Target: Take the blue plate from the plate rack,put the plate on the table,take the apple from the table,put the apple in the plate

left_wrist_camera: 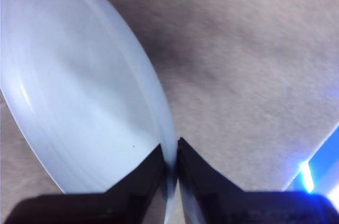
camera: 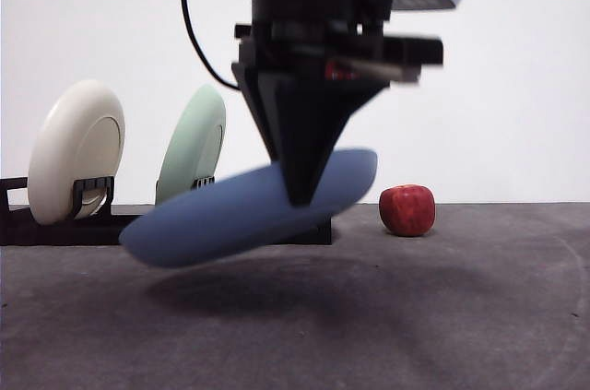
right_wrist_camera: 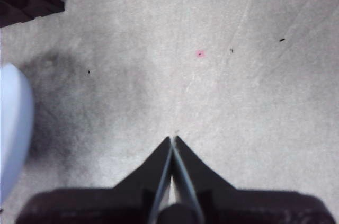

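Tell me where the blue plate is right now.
The blue plate hangs tilted above the table in the front view, its rim clamped by the left gripper, in front of the plate rack, with the apple behind it.

The blue plate [camera: 230, 210] hangs tilted over the table [camera: 442, 316] — the apple [camera: 407, 209] stands clear.

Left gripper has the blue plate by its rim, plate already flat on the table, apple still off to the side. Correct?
Not quite. In the front view the blue plate hangs tilted above the table, not resting on it. The left gripper does hold its rim, and the apple sits aside.
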Tool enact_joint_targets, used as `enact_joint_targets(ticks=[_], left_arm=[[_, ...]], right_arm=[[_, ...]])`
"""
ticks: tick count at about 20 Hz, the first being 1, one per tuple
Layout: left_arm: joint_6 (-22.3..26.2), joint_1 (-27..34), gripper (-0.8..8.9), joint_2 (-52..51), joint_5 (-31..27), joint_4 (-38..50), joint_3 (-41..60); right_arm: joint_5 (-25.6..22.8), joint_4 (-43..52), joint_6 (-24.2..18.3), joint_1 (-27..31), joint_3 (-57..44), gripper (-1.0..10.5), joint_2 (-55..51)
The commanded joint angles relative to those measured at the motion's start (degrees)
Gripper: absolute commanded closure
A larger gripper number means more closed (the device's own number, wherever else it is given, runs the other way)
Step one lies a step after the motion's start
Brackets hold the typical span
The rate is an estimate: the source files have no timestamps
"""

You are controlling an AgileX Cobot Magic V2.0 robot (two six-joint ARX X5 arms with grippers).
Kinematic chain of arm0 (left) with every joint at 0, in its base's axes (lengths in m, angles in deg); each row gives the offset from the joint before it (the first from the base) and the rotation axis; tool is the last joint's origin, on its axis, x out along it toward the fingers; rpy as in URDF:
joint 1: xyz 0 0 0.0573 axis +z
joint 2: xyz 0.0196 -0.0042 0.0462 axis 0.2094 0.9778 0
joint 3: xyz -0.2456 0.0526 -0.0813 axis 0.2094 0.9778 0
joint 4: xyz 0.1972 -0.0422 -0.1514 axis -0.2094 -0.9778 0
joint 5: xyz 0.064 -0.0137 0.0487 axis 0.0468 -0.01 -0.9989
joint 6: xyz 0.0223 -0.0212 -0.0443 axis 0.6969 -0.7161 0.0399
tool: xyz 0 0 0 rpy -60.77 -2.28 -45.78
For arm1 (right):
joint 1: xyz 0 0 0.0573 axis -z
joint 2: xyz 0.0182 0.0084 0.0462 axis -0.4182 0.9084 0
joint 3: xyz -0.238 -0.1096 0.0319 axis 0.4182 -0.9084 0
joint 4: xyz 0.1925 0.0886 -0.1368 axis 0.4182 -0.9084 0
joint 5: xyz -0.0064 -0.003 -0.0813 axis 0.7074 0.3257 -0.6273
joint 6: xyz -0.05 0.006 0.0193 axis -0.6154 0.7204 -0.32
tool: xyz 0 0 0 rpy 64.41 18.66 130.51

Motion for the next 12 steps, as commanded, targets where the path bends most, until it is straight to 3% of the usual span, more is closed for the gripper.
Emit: enact_joint_targets(ticks=[1,9,10,12], left_arm=[[-0.85,-0.98,8.22,-0.13,-0.26,2.27,4.09],[-0.02,-1.29,8.12,-0.13,3.61,8.28,9.05],[0.07,-1.16,7.92,-0.13,5.27,8.17,9.05],[0.02,-1.16,6.26,-0.13,6.54,8.46,9.05]], right_arm=[[0.00,0.57,-0.63,-0.07,0.13,9.5,0.09],[-0.02,1.53,0.46,-0.07,0.13,9.4,0.07],[-0.02,1.42,0.46,-0.07,0.13,9.4,0.07],[-0.02,1.11,0.46,-0.07,0.13,9.4,0.09]])
